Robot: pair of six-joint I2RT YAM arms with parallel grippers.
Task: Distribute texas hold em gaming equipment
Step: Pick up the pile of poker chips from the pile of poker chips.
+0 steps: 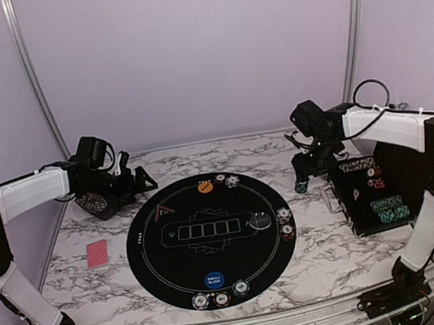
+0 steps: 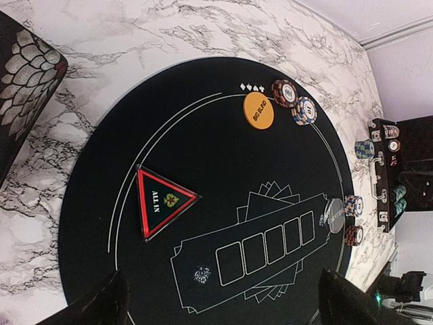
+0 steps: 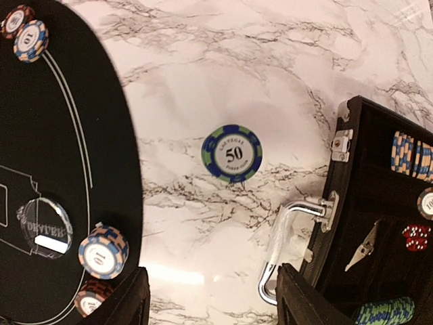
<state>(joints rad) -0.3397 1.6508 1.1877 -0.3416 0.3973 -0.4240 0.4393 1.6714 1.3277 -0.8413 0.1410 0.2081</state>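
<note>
The stack of green-and-blue "50" poker chips stands on the marble between the round mat and the chip case, just ahead of my open right gripper [image 3: 213, 301], whose jaws hold nothing. On the mat sit the orange button [image 1: 205, 187], the blue button [image 1: 213, 281], a clear dealer button [image 3: 44, 227], the black triangular marker [image 2: 162, 200] and small groups of chips [image 1: 286, 223]. The red-backed cards [image 1: 98, 253] lie on the marble to the left. My left gripper [image 1: 146, 179] hovers wide open and empty over the mat's far left rim.
The big round black mat [image 1: 159, 265] fills the table's middle. The open black chip case [image 1: 362, 221] stands at the right, its metal handle [image 3: 284, 244] close to my right finger. A black box with a silver scale pattern [image 2: 20, 81] lies at the far left.
</note>
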